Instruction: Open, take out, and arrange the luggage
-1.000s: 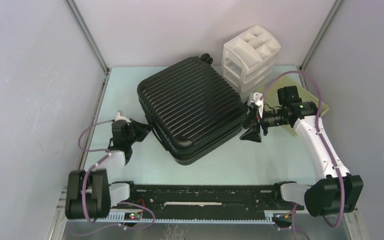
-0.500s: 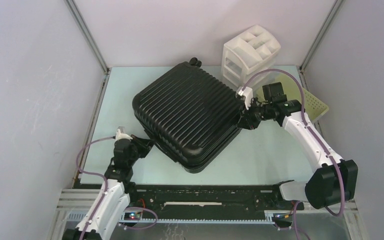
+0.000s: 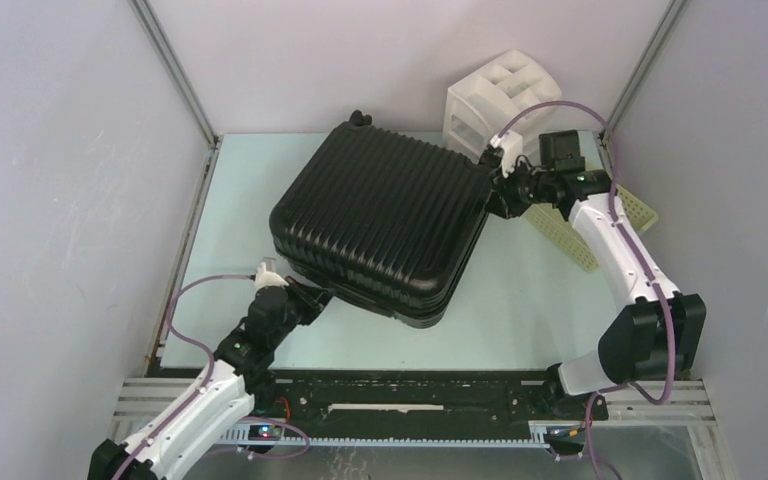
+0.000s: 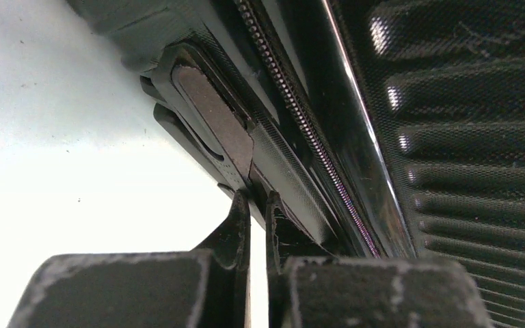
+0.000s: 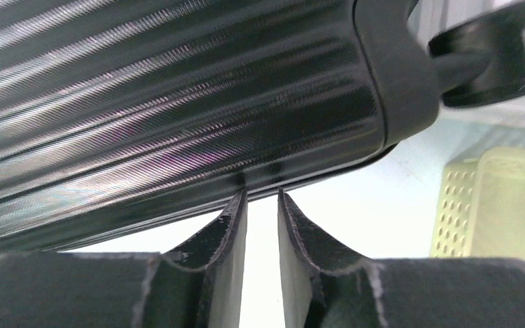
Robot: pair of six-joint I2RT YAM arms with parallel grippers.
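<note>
Turning the closed luggage (image 3: 380, 225) where it lies flat on the table (image 3: 520, 310) looks to be the step in hand, with an arm at each of two opposite corners. Nearest, the left gripper (image 3: 305, 297) has its fingers pressed almost together, pinching nothing that shows, tips set at the side handle (image 4: 208, 113) beside the zipper (image 4: 301, 130). It would do better to push low on the shell than on the handle, which may flex. Farther off, the right gripper (image 3: 495, 197) rests narrowly parted fingers, nothing between them, high against the case's side near a wheel (image 5: 492, 51). Both should press slowly and evenly, so the case pivots without sliding into the yellow basket (image 3: 572, 238) or the white drawer organizer (image 3: 490, 95) close behind.
</note>
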